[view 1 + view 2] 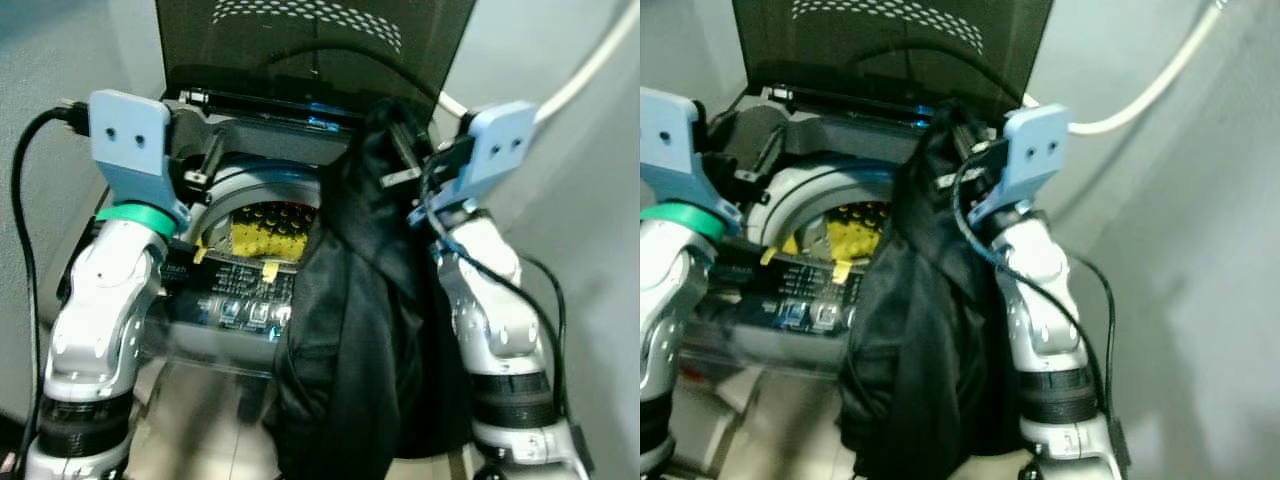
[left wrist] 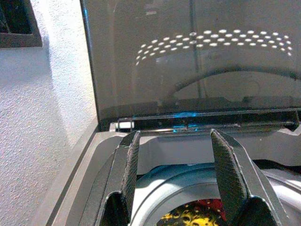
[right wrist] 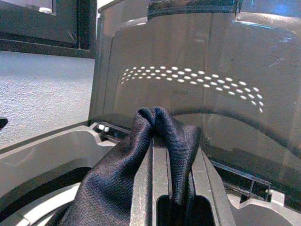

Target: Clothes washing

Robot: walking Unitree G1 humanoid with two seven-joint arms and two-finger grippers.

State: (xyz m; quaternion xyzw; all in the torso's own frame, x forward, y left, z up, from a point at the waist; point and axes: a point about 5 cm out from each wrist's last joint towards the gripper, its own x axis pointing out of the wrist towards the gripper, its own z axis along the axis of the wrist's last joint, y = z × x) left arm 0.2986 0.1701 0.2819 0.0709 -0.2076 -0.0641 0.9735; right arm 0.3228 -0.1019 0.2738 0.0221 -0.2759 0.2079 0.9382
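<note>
Black garment (image 1: 350, 330) hanging long and vertical, pinched at its top fold by right gripper (image 3: 164, 141), just right of and above open washer drum (image 1: 265, 215). Left gripper (image 2: 181, 174) nearer the drum mouth, fingers spread, empty, pointing at raised lid (image 2: 197, 56).

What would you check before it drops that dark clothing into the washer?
1. Lid raised: ok, it stands upright behind the opening.
2. Right pincer gripping the black garment: ok, cloth is bunched between its fingers.
3. Garment over the drum: not ok, most of it hangs down in front of the machine.
4. Room in the drum: cannot tell; yellow laundry already lies inside.
5. Left pincer out of the way: ok, open and holding nothing, above the drum's rim.
</note>
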